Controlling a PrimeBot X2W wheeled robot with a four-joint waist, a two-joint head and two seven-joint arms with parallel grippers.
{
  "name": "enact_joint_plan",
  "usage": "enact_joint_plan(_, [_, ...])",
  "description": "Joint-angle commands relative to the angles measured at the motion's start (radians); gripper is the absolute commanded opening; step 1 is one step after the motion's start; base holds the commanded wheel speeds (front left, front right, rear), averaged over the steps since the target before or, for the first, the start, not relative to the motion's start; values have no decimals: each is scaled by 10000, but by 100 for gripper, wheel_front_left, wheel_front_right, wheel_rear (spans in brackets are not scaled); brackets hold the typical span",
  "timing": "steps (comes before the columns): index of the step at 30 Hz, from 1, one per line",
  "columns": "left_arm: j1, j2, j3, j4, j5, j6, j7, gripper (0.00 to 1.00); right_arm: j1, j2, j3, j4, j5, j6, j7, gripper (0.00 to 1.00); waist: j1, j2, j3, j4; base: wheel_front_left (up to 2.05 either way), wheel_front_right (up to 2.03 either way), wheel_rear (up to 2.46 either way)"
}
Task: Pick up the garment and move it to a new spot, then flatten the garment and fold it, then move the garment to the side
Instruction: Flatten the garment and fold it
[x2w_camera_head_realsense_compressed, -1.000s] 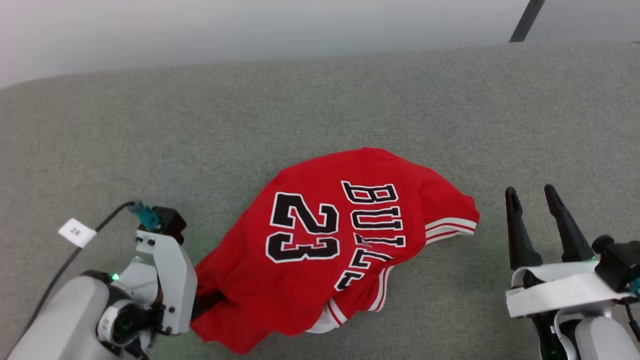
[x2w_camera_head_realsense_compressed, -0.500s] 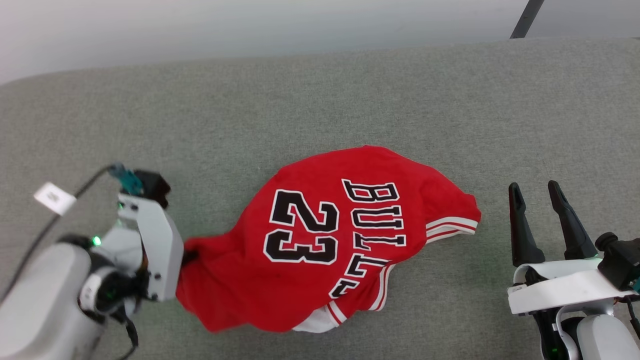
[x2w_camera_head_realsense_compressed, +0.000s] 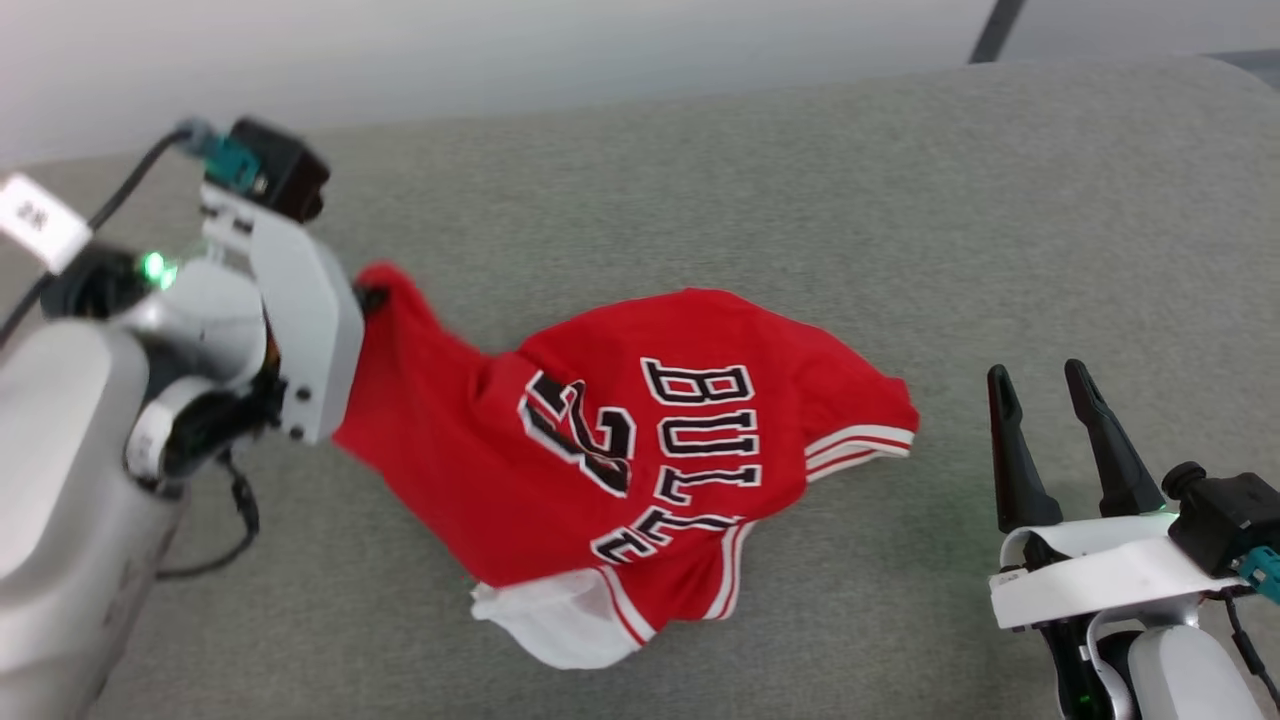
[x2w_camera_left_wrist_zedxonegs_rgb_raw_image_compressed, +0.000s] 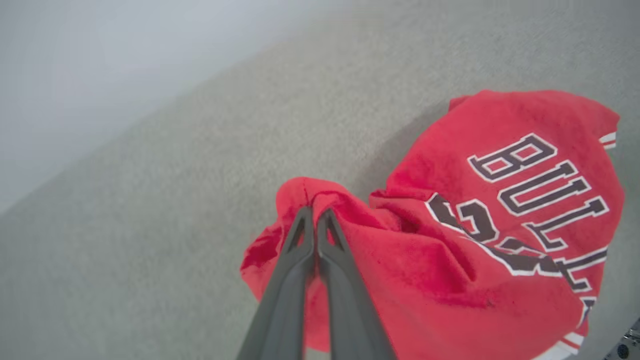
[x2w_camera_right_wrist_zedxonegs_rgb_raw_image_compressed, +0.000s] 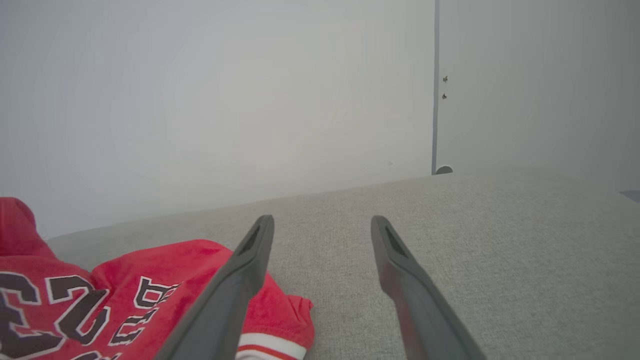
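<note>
2 jaws differ: my left jaws are clamped on a red edge of the 23 jersey (x2w_camera_head_realsense_compressed: 700, 330), holding it raised off the grey fabric surface (x2w_camera_head_realsense_compressed: 800, 180). My right jaws stand apart near its striped sleeve hem (x2w_camera_head_realsense_compressed: 860, 445), with open surface beyond.

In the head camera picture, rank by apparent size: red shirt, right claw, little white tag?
Largest: red shirt
Next: right gripper, though it is likely nearer the camera
Smallest: white tag
</note>
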Motion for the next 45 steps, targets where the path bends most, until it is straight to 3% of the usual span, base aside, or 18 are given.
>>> enact_joint_plan(1, [-168, -24, -23, 49, 80, -37, -103, 0, -123, 21, 12, 6, 107, 4, -57, 100, 0, -1, 98, -214, 0, 0, 0])
enact_joint_plan(6, [-1011, -206, -614, 800, 671, -155, -1217, 0, -170, 122, 125, -5, 99, 4, -56, 100, 0, -1, 329, -618, 0, 0, 0])
enact_joint_plan(14, [-1444, -416, -1843, 2334, 309, -171, -2122, 0, -292, 242, 137, -40, 141, 4, -56, 100, 0, -1, 645, -911, 0, 0, 0])
enact_joint_plan(16, [-1503, -380, -2151, 2616, 95, -172, -2324, 91, -282, 257, 104, -33, 114, 4, -56, 100, 0, -1, 670, -891, 0, 0, 0])
enact_joint_plan(17, [-1548, -364, -2285, 2711, 9, -173, -2405, 100, -269, 269, 86, -15, 95, 4, -56, 100, 0, -1, 665, -863, 0, 0, 0])
enact_joint_plan(25, [-2094, -153, -3193, 2909, -285, -175, -3008, 100, -163, 249, -54, 33, -41, 4, -56, 100, 0, -1, 380, -322, 0, 0, 0])
enact_joint_plan(33, [-1720, -93, -3226, 2521, -895, -157, -3181, 100, -5, 59, -345, -105, -178, 4, -58, 100, 0, -1, -171, 350, 0, 0, 0])
enact_joint_plan(38, [-1026, 95, -3168, 1999, -1399, 179, -2834, 100, 152, -69, -558, -164, -256, 4, -56, 100, 0, -1, -447, 686, 0, 0, 0])
enact_joint_plan(45, [268, 513, -3135, 935, -2455, 1173, -1519, 100, 173, -140, -723, -270, -349, 4, -56, 100, 0, -1, -553, 933, 0, 0, 0])
